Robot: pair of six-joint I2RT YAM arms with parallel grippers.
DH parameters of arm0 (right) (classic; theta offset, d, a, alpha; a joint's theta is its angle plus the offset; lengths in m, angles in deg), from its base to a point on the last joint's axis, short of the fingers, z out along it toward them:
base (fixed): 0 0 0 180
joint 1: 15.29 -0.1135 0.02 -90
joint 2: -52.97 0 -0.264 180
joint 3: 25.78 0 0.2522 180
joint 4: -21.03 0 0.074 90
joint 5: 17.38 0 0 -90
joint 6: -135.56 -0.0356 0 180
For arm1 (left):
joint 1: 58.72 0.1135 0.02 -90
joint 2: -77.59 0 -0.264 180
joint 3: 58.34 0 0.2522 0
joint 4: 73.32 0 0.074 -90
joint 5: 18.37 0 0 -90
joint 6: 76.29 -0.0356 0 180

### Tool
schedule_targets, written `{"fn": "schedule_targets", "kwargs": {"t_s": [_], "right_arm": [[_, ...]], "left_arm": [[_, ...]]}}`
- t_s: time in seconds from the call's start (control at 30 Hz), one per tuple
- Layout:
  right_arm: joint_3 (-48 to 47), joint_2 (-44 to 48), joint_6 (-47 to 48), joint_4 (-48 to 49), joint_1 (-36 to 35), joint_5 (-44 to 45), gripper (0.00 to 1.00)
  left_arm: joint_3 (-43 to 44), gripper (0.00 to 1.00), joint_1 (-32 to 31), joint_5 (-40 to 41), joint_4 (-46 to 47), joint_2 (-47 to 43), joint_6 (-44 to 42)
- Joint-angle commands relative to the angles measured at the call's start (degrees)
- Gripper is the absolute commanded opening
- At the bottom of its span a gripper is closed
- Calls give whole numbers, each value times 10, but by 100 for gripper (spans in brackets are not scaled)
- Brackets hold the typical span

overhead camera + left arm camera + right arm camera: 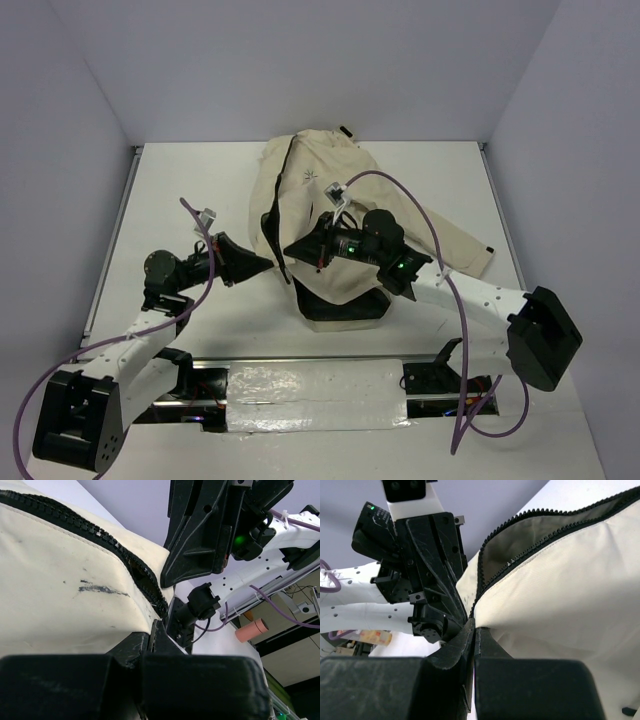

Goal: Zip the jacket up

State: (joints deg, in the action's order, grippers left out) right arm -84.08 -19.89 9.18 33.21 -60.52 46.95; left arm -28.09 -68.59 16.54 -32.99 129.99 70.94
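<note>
1. The left tool point(154, 636) had its fingers together, clamped on the bottom hem of the jacket point(300, 165), right at the lower end of the zipper point(100, 537).
2. The right tool point(472, 631) was also pressed together on the opposite front edge, tip to tip with the left tool.
3. In my judgement the step was to join the two zipper ends. Both edges should be held tight and level, and the tools should not pull apart or twist the cloth.
4. The jacket lay crumpled on the desk point(180, 190), spreading away beyond both tools.
5. It was cream cloth with a dark lining. The black teeth gaped open above the tools, and a small dark smear point(100, 587) sat just beside the left tool.
</note>
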Motion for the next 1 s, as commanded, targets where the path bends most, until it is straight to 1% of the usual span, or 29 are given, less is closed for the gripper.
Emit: {"fn": "schedule_targets", "kwargs": {"t_s": [0.0,0.07,0.13,0.23,0.3,0.33,0.4,0.43,0.5,0.57,0.63,0.77,0.93,0.97], "right_arm": [[-6,-9,1,76,-6,-2,0],[-9,-9,7,85,-6,0,0],[-14,-9,24,80,-4,6,0],[-39,-15,43,49,-5,18,0],[-58,-28,33,33,-4,33,0],[-63,-40,26,22,-4,45,0],[-73,-52,0,20,-6,55,0],[-74,-61,-7,30,-5,60,0],[-79,-69,-23,33,-6,70,0],[-84,-76,-27,26,-7,88,0],[-85,-82,-29,17,-7,98,0],[-56,-77,-43,29,-6,130,0],[-49,-93,-58,46,-8,122,0],[-45,-96,-58,51,-9,117,0]], "left_arm": [[6,0,-7,-30,64,4,15],[11,0,-7,-41,69,13,27],[18,0,-7,-48,46,15,24],[35,0,-8,-56,-13,16,-4],[49,0,-10,-61,-50,13,-44],[54,0,-11,-61,-102,12,-77],[69,0,-13,-60,-156,13,-107],[78,0,-14,-60,-210,17,-139],[86,0,-13,-56,-260,20,-183],[95,0,-14,-56,-320,24,-207],[98,0,-13,-70,-337,25,-216],[88,0,0,-93,-308,27,-192],[86,0,3,-71,-306,31,-191],[85,2,3,-65,-305,31,-188]]}}
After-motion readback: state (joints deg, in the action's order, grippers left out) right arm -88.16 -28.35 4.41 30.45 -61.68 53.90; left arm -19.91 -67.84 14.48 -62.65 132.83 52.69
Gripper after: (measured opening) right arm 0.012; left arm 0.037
